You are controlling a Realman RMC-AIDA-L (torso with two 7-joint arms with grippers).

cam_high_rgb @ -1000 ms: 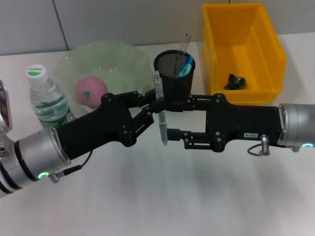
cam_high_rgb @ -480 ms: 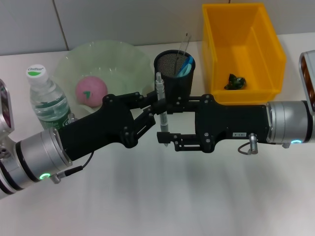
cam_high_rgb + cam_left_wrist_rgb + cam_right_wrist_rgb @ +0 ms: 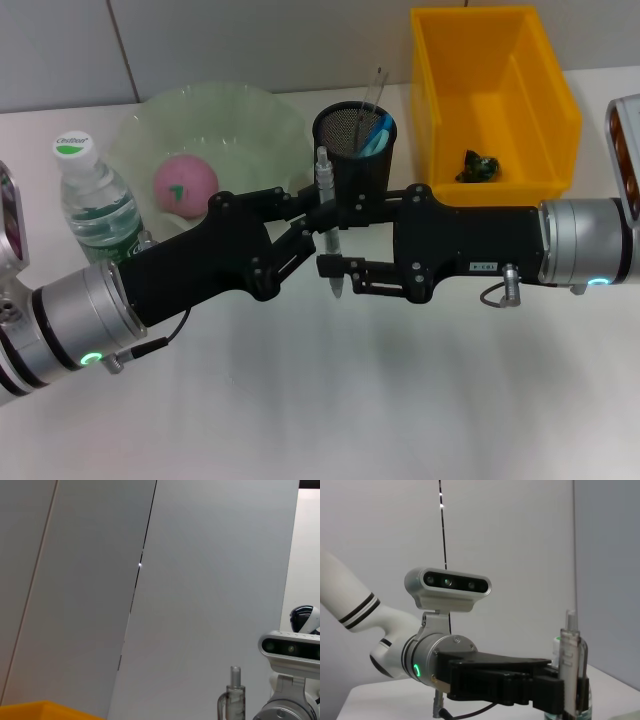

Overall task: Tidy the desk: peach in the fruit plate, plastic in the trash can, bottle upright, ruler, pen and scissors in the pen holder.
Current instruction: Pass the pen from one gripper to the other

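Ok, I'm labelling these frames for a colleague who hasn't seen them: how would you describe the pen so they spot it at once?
Find the black mesh pen holder beside the yellow bin. Just in front of it, the left hand holds the pen upright, with the right hand around it. It is the only slim, clear-and-grey stick standing between the two black hands.

— What does the work sit on?
— A pale, off-white counter (image 3: pixel 330 400), smooth and plain, lit evenly from above so that only soft, blurred shadows fall on it.
— And behind it?
— A light grey wall (image 3: pixel 250 40) made of flat panels, meeting the counter's far edge. Thin dark seams (image 3: pixel 122 50) run between the panels.
— Do the wrist cameras add anything?
— The same grey panelling (image 3: pixel 210 580), with one narrow dark joint (image 3: pixel 140 575) slanting across the left wrist view and a small bright glint on it. In the right wrist view another seam (image 3: pixel 442 525) runs straight up the wall (image 3: pixel 510 535).
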